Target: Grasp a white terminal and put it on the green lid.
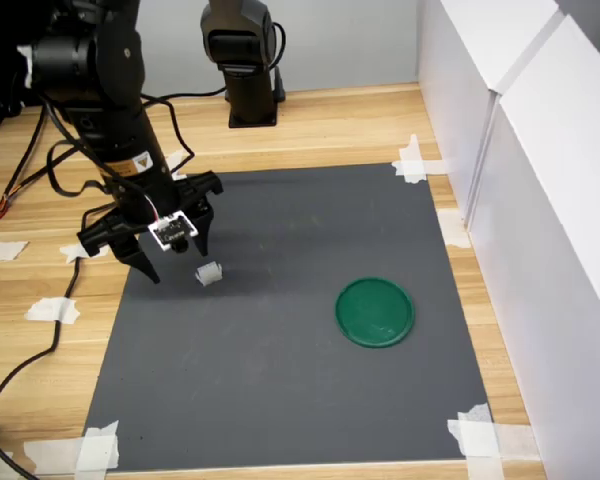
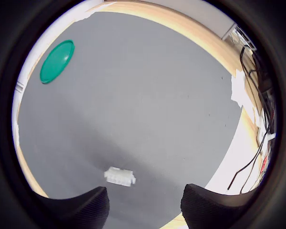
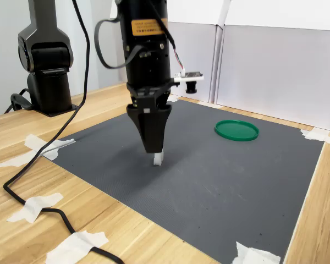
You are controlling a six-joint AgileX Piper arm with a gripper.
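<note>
One small white terminal (image 1: 210,273) lies on the dark grey mat (image 1: 280,400), and we see our gripper (image 1: 176,262) hanging just above it with its fingers (image 2: 86,210) spread apart and nothing between them. In the first exterior view the terminal sits near the mat's nine o'clock side, just beside the finger at the gripper's three o'clock. The green lid (image 1: 375,311) rests flat on the mat well apart from it, toward three o'clock in that view. In the second exterior view the terminal (image 3: 158,159) shows just under the fingertips, the lid (image 3: 236,130) off toward two o'clock.
</note>
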